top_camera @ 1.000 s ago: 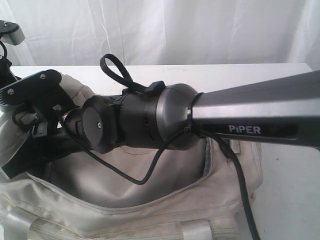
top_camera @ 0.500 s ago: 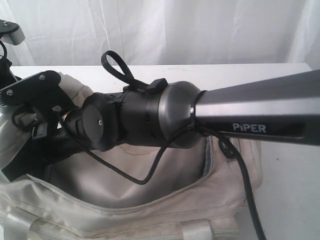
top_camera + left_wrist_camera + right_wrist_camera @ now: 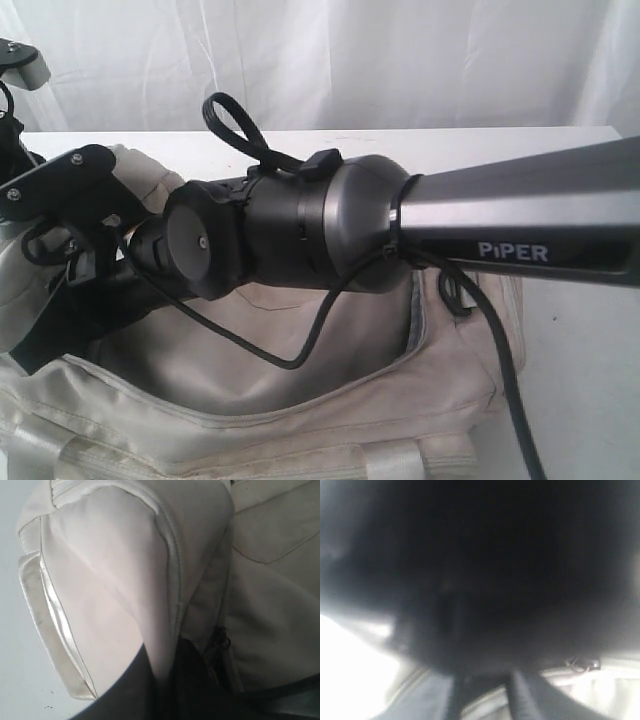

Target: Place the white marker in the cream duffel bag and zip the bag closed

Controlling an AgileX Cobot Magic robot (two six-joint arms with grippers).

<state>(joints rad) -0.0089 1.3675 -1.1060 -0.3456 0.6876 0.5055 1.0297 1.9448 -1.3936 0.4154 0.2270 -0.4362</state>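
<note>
On table (image 3: 560,160) | cream duffel bag (image 3: 300,400) long axis left-right | mouth up

Right arm (image 3: 330,235) spans 3 to 9 o'clock straight over the bag (image 3: 300,400) mouth, and its cable (image 3: 290,364) droops into the opening. Left arm (image 3: 60,200) blocks the 9 o'clock end. Open surface (image 3: 590,380) at 12 and 4 o'clock.

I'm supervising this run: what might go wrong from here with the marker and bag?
The white marker shows in no view, and the right wrist view is mostly blocked by a dark shape above the cream duffel bag's rim, so a failed drop would go unnoticed.
The black cable hanging from the right arm over the opening may snag the rim on withdrawal.
If the jaws of the left arm lose the bag's edge, the opening may sag.
</note>
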